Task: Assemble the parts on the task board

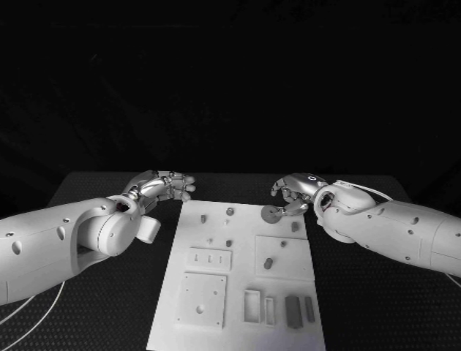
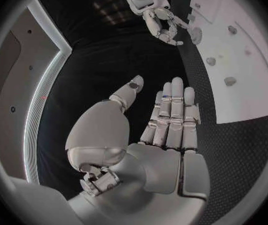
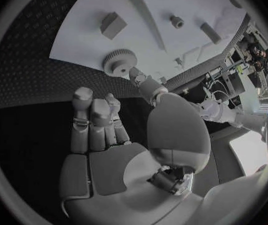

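The right hand (image 1: 294, 191) reaches its thumb toward a small gear (image 1: 271, 213), the other fingers held loosely beside it. The gear lies on the far end of the white board (image 1: 215, 322), near its right edge and close to a short peg (image 1: 295, 227) standing there. Judging by this, the step in hand is reaching to grasp the gear; the next move likely calls for closing the fingers on the gear and lifting it. Which post it is meant for cannot be told. The right arm reaches in low with the wrist bent toward the board. The left hand (image 1: 163, 185) holds nothing, its fingers straight and side by side with the thumb apart, hovering over the black bench (image 1: 104, 183) just beside the board's far left corner. Other small parts (image 1: 268, 264) stand or lie along the board.
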Available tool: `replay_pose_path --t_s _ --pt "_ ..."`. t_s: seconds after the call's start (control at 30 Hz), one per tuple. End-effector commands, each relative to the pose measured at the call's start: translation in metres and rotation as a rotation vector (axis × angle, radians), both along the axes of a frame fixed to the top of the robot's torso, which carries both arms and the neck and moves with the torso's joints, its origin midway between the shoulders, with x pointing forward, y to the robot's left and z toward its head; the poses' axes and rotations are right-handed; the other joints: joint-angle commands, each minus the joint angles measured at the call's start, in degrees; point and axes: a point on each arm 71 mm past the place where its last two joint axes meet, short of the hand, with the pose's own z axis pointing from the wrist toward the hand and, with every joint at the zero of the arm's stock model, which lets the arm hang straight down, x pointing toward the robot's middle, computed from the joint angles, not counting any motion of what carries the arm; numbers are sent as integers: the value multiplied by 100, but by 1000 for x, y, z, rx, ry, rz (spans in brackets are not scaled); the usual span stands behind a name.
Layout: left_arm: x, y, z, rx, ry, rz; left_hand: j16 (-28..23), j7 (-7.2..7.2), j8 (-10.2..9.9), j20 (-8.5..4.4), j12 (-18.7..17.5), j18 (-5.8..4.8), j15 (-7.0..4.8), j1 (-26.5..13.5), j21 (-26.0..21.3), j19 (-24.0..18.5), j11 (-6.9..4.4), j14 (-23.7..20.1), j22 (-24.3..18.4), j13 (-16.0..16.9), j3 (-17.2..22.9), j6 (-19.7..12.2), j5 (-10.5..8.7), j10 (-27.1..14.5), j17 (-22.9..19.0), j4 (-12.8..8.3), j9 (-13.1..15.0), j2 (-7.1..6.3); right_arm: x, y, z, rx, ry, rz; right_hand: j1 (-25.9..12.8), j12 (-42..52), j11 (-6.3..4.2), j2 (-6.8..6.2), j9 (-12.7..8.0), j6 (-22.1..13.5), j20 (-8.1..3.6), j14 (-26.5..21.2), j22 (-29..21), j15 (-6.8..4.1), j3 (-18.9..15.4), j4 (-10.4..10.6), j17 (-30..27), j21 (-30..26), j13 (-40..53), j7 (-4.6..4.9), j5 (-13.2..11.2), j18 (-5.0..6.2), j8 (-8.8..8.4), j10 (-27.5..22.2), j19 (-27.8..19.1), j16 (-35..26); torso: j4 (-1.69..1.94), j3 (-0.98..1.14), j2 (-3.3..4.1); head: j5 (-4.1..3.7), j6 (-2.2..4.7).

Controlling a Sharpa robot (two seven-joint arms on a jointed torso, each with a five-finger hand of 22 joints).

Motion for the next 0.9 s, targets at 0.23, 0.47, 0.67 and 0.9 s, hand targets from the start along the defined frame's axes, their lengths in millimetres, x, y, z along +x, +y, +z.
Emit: replay_pose_path --t_s 0.23,0.47,0.67,0.9 --pt "0 -5 1 -9 -8 -25 -40 -5 -25 -50 -30 8 27 -40 40 -9 -2 -24 -9 -4 16 -41 -25 -49 9 20 7 -31 -1 6 -17 -23 91 27 -25 238 -4 126 44 195 -49 -1 133 2 47 12 159 177 71 36 37 167 27 -96 4 74 10 -12 -5 5 -40" --pt "0 -4 1 -7 -7 -23 -42 -5 -25 -51 -32 6 27 -41 40 -9 -1 -24 -10 -4 17 -42 -25 -49 10 22 8 -30 -1 8 -23 -23 114 30 7 305 -16 270 74 309 -33 8 125 -10 224 65 244 262 67 16 29 167 69 -95 -26 70 7 -13 -1 -4 -50" --pt "0 -4 1 -7 -6 -23 -43 -5 -25 -52 -32 5 27 -42 41 -10 -1 -24 -10 -3 18 -42 -25 -50 11 23 8 -28 -1 9 -28 -29 134 34 80 350 -24 423 96 449 -9 21 123 -12 630 191 321 337 42 10 -88 167 104 -94 -61 41 15 -15 -1 -8 -62" --pt "0 -4 1 -7 -6 -23 -44 -5 -25 -53 -34 3 27 -45 41 -10 -1 -25 -10 -3 19 -43 -25 -50 12 26 9 -26 0 7 -30 -34 142 30 56 372 -21 569 106 511 1 27 120 -9 801 232 370 387 25 12 -95 167 112 -106 -92 22 7 -16 1 -16 -91"
